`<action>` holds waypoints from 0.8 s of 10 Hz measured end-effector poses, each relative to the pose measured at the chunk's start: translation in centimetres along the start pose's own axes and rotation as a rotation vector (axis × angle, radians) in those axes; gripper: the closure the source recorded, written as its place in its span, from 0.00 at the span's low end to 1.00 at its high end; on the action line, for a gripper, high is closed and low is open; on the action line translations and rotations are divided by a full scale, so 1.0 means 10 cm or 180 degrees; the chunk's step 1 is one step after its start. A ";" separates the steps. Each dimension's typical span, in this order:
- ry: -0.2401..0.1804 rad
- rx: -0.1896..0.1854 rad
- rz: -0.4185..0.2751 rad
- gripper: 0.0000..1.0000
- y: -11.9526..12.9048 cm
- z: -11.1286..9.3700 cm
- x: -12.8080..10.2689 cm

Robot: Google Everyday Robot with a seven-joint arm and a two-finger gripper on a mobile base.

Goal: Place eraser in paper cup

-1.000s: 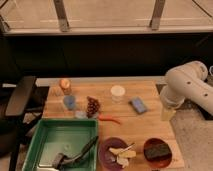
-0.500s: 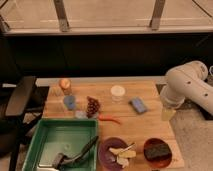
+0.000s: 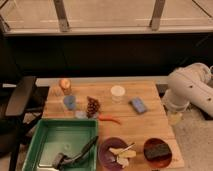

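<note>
The eraser (image 3: 156,151) is a small dark block lying in a reddish-brown bowl (image 3: 167,161) at the table's front right corner. The white paper cup (image 3: 118,93) stands upright near the back middle of the wooden table (image 3: 150,125). My white arm (image 3: 190,87) curves in from the right, beyond the table's right edge. Its gripper (image 3: 175,118) hangs high beside that edge, level with the middle of the table, well apart from both the eraser and the cup. Nothing shows in it.
A light-blue block (image 3: 138,105) lies right of the cup. A pine cone (image 3: 93,106), a small blue cup (image 3: 70,102), an orange-topped container (image 3: 65,85) and a red pepper (image 3: 109,119) sit left of centre. In front are a green tray (image 3: 37,145) and a purple plate (image 3: 106,156). A black chair (image 3: 17,102) stands at the left.
</note>
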 end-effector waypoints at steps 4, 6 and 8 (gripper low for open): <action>0.0008 -0.0127 -0.0373 0.35 0.45 0.28 -0.21; 0.0004 -0.0127 -0.0412 0.35 0.49 0.30 -0.25; 0.0005 -0.0128 -0.0413 0.35 0.49 0.30 -0.25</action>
